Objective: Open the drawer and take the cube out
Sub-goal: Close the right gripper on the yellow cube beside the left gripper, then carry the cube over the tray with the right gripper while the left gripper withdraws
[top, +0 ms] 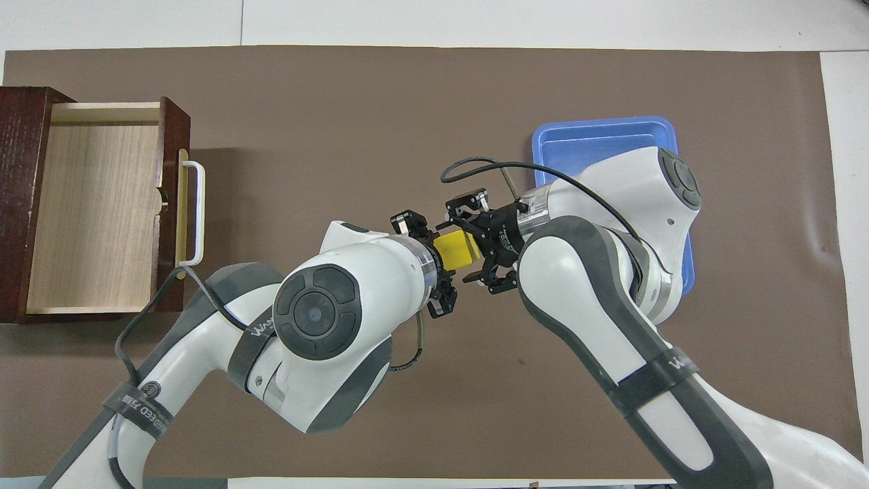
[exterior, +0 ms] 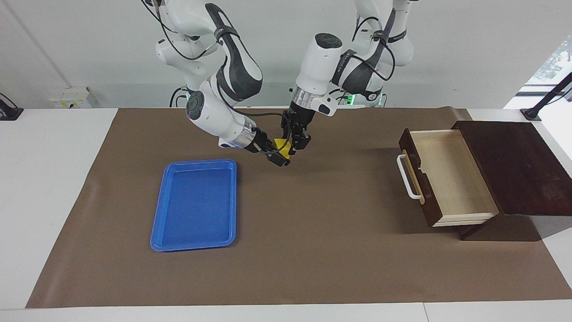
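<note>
The small yellow cube (exterior: 281,144) is up in the air over the brown mat, between the blue tray and the drawer; it also shows in the overhead view (top: 458,249). My right gripper (exterior: 279,154) reaches in level from the tray's side and is open around the cube (top: 477,252). My left gripper (exterior: 298,144) hangs down from above and is shut on the cube, largely hidden under its own wrist in the overhead view. The dark wooden drawer (exterior: 449,176) is pulled open at the left arm's end of the table (top: 95,204), and its pale inside holds nothing.
A blue plastic tray (exterior: 195,205) lies on the mat toward the right arm's end, partly covered by the right arm in the overhead view (top: 597,132). The drawer's white bar handle (exterior: 407,177) juts toward the middle of the table. A brown mat (exterior: 313,250) covers the table.
</note>
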Controlling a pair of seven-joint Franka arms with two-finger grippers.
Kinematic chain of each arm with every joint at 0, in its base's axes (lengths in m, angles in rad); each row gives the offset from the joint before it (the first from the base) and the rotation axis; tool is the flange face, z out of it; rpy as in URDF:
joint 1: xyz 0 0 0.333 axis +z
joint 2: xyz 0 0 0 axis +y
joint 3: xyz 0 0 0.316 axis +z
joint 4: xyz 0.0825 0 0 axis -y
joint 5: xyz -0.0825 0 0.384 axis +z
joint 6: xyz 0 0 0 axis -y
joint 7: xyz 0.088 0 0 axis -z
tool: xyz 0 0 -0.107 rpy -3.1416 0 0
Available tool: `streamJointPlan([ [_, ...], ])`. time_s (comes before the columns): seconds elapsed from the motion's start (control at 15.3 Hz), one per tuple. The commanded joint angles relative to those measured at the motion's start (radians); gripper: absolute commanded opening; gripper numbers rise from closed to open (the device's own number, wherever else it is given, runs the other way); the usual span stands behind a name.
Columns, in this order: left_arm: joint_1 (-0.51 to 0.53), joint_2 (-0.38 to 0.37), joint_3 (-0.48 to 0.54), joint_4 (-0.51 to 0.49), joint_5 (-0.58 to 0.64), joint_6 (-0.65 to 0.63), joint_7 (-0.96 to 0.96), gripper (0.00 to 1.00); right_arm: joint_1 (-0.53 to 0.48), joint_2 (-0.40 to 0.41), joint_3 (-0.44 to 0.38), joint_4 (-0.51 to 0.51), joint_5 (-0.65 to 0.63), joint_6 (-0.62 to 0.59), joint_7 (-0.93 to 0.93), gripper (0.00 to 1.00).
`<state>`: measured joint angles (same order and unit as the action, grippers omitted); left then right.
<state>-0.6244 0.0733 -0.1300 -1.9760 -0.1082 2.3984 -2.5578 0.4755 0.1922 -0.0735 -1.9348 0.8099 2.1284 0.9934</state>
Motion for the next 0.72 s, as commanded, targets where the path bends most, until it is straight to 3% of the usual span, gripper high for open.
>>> streamJointPlan([
  [0.0, -0.017, -0.009, 0.016, -0.015, -0.018, 0.024, -0.001, 0.00, 0.002, 0.009, 0.001, 0.011, 0.028, 0.002, 0.011, 0.00],
  [0.39, -0.015, -0.010, 0.016, -0.017, -0.016, 0.019, 0.005, 0.00, -0.012, 0.012, 0.000, 0.034, 0.026, -0.007, 0.001, 0.00],
  [0.46, -0.011, -0.009, 0.016, -0.014, -0.016, 0.016, 0.005, 0.44, -0.014, 0.015, 0.000, 0.042, 0.026, -0.014, 0.001, 0.00],
  [0.52, -0.006, -0.003, 0.018, -0.007, -0.016, 0.013, 0.005, 0.99, -0.015, 0.021, 0.000, 0.049, 0.026, -0.022, 0.001, 0.00],
  [0.66, 0.021, -0.004, 0.023, -0.003, -0.008, -0.014, 0.007, 1.00, -0.021, 0.023, 0.000, 0.057, 0.026, -0.025, 0.001, 0.00],
])
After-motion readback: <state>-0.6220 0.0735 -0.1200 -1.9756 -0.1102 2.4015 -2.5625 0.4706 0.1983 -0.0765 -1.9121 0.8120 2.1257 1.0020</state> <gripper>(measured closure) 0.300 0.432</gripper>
